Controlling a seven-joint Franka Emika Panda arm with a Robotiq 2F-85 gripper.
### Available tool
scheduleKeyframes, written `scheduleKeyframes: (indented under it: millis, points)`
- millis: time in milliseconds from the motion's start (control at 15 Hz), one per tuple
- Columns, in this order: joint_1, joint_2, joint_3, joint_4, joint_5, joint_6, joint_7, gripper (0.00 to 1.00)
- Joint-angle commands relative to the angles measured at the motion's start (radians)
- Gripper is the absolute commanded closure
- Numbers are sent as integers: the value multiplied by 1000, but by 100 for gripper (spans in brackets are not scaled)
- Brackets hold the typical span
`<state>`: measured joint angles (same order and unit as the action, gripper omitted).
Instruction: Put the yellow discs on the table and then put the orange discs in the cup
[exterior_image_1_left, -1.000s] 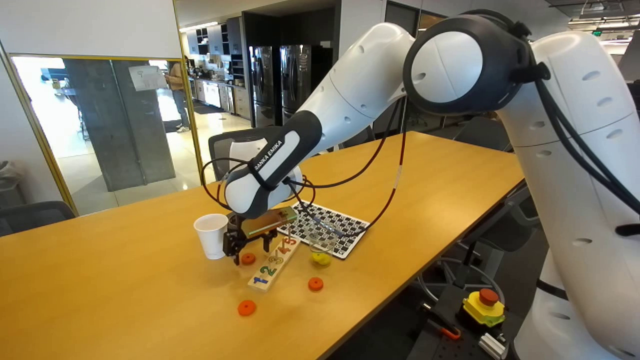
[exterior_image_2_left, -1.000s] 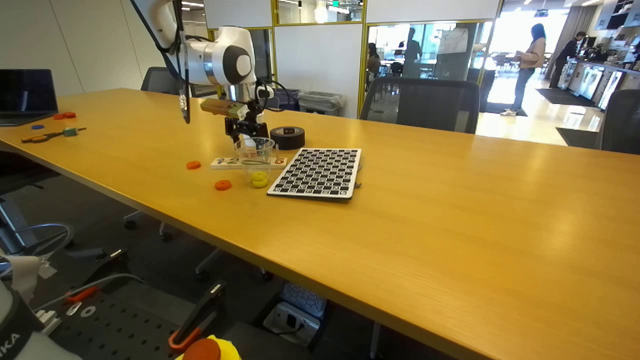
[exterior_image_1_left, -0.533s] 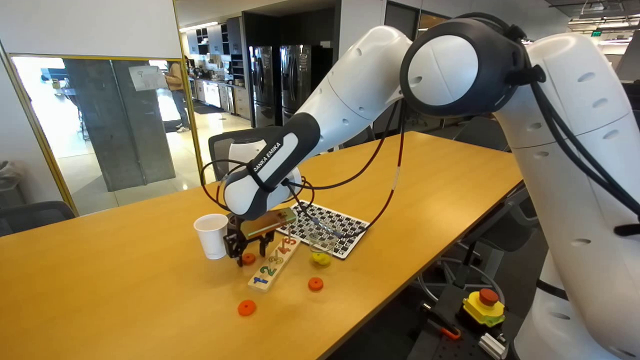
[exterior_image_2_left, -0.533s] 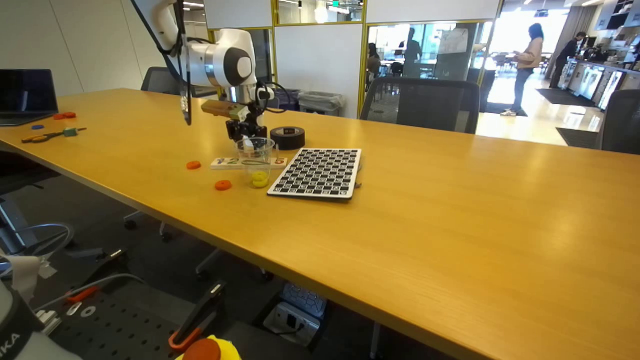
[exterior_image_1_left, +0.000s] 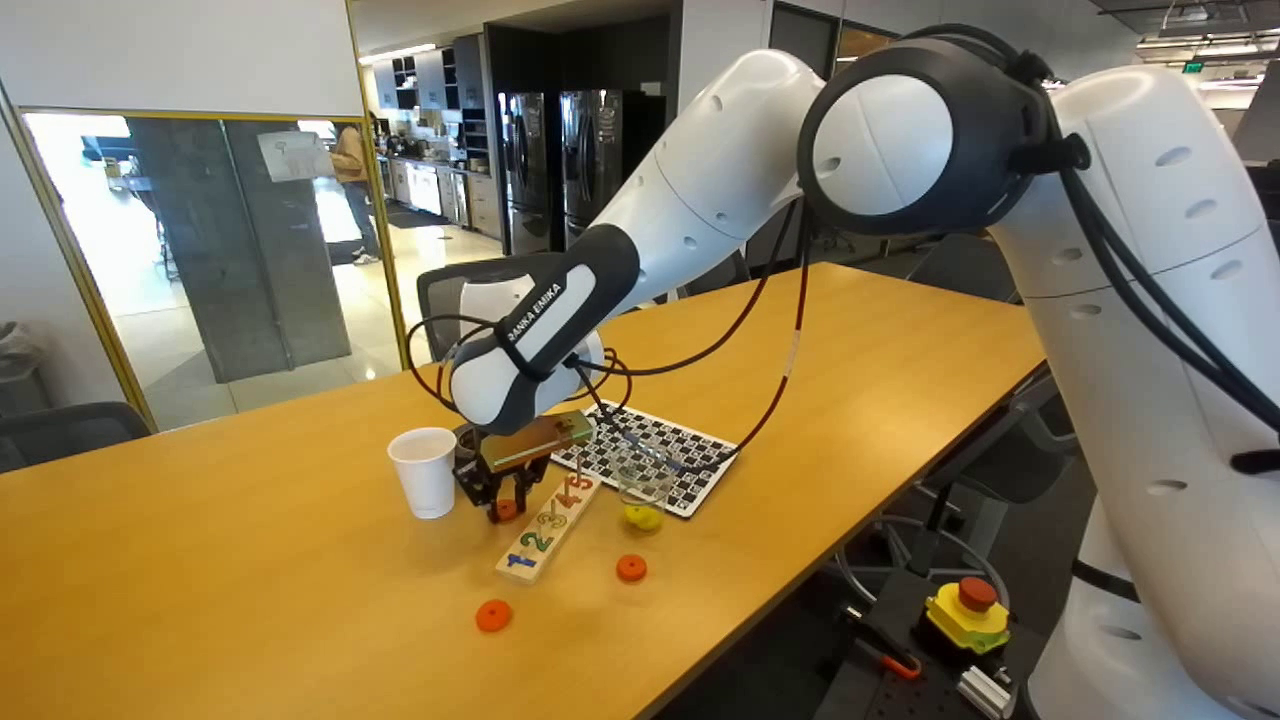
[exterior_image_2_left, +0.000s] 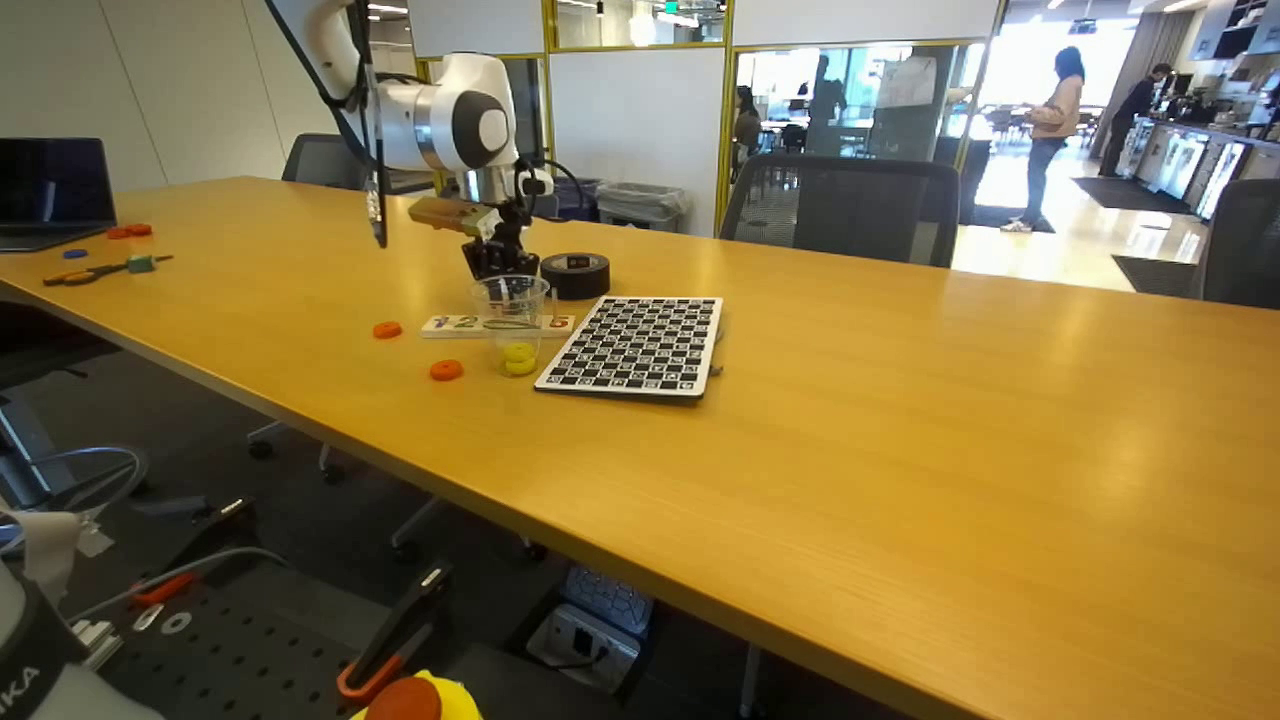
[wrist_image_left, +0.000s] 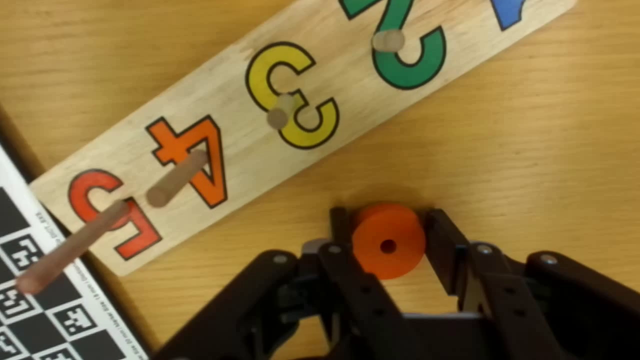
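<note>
My gripper (wrist_image_left: 388, 227) is shut on an orange disc (wrist_image_left: 389, 245), its fingers on either side of the disc, just above or at the wooden table (exterior_image_1_left: 300, 620); any gap beneath is hard to judge. Two more orange discs lie flat on the table, one nearer the front (exterior_image_1_left: 493, 615) and one (exterior_image_1_left: 631, 568) by the clear cup. Yellow discs (exterior_image_2_left: 519, 358) rest stacked at the bottom of that see-through cup (exterior_image_2_left: 511, 300). Beside the gripper, the white paper cup (exterior_image_1_left: 424, 472) stands upright; in an exterior view the gripper and clear cup largely hide it.
A wooden number board (wrist_image_left: 300, 100) with upright pegs lies close to the gripper. Behind it are a checkered board (exterior_image_2_left: 635, 345) and a black tape roll (exterior_image_2_left: 575, 275). A laptop (exterior_image_2_left: 55, 190), pliers (exterior_image_2_left: 100, 270) and more small pieces sit at the table's far end.
The fingers, apart a second ago, have come together on the orange disc. That disc has shifted slightly toward the number board. The other discs and both cups stayed put.
</note>
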<state>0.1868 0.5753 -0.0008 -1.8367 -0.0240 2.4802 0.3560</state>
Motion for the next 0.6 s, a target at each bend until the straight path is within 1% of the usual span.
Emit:
scheduleKeyframes:
  millis: [0,133,267,400,533]
  points:
    - [65,-73,-84,-36,-44,6,165,79]
    - [101,-115,-127,-65,-86,47,264,79]
    - [139,-146,-165,-74,-155,79,363,79]
    - [158,-171,-179,-75,-220,98,441,79]
    - [147,-172,-167,-56,-257,107,465,79]
